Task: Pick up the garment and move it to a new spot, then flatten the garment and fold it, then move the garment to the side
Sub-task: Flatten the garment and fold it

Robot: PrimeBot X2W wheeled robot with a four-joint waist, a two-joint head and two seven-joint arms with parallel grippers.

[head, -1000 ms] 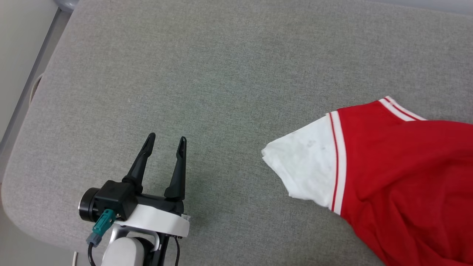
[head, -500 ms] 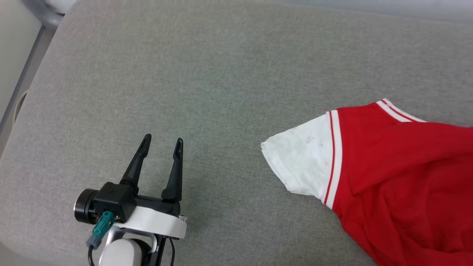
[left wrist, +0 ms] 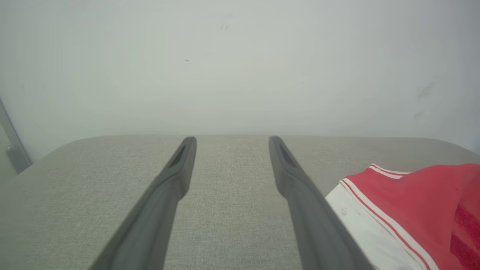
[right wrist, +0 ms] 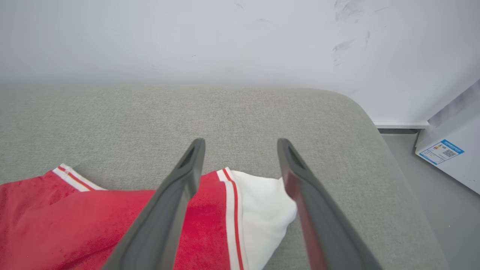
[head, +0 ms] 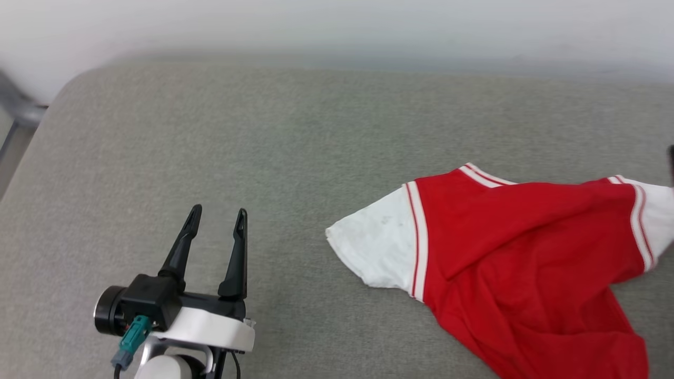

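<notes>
My right gripper (right wrist: 241, 142) hangs with its fingers spread wide and nothing between them, high up near the garment's right-hand white sleeve (right wrist: 258, 206). My left gripper (head: 219, 210) is likewise agape and empty, high over the grey cushion (head: 263, 131), well apart from the other white sleeve (head: 374, 252).

The garment (head: 500, 231) lies rumpled on the right half of the cushion, its red body creased and folded over itself. I judge flattening is the step in hand. To do it well I should bring my left gripper across to its sleeve, pinch each shoulder seam rather than loose cloth, then draw my arms apart evenly so the red body smooths out without dragging off the near edge.

No lettering shows on the upturned red side. On the floor beside the cushion stands a pale box (right wrist: 461, 150) with a blue-and-white sticker (right wrist: 441, 151), too small to read.
</notes>
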